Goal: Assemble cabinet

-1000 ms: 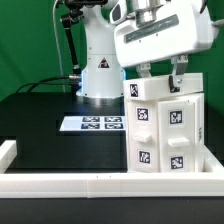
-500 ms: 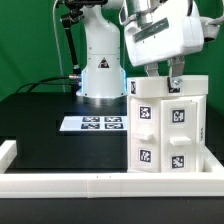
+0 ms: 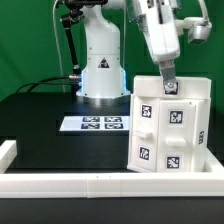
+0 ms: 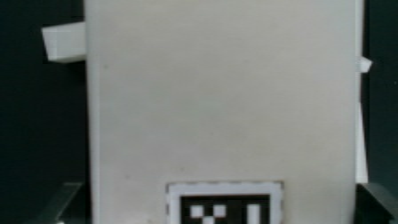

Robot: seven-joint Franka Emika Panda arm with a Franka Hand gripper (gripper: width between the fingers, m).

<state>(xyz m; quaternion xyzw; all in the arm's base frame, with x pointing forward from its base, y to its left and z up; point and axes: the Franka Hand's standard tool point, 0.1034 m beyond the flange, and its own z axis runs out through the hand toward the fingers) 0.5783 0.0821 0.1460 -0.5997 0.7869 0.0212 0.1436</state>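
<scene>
The white cabinet (image 3: 172,130) stands upright at the exterior view's right, against the front rail, with several black-and-white tags on its faces. My gripper (image 3: 167,84) comes down from above onto its top edge. The jaws straddle the top and are shut on it. In the wrist view the cabinet's white face (image 4: 222,100) fills the picture, with one tag (image 4: 226,208) low down. My gripper (image 4: 217,205) shows only as dark fingertips (image 4: 54,205) at either side of the white body. A small white block edge (image 4: 61,45) juts out beside it.
The marker board (image 3: 92,124) lies flat on the black table to the exterior view's left of the cabinet. The long white rail (image 3: 90,183) runs along the front, with a raised end (image 3: 8,150) at the left. The arm's white base (image 3: 100,70) stands behind.
My wrist has turned about its vertical axis while staying on the cabinet's top. The cabinet has turned and shifted slightly toward the exterior view's right with it.
</scene>
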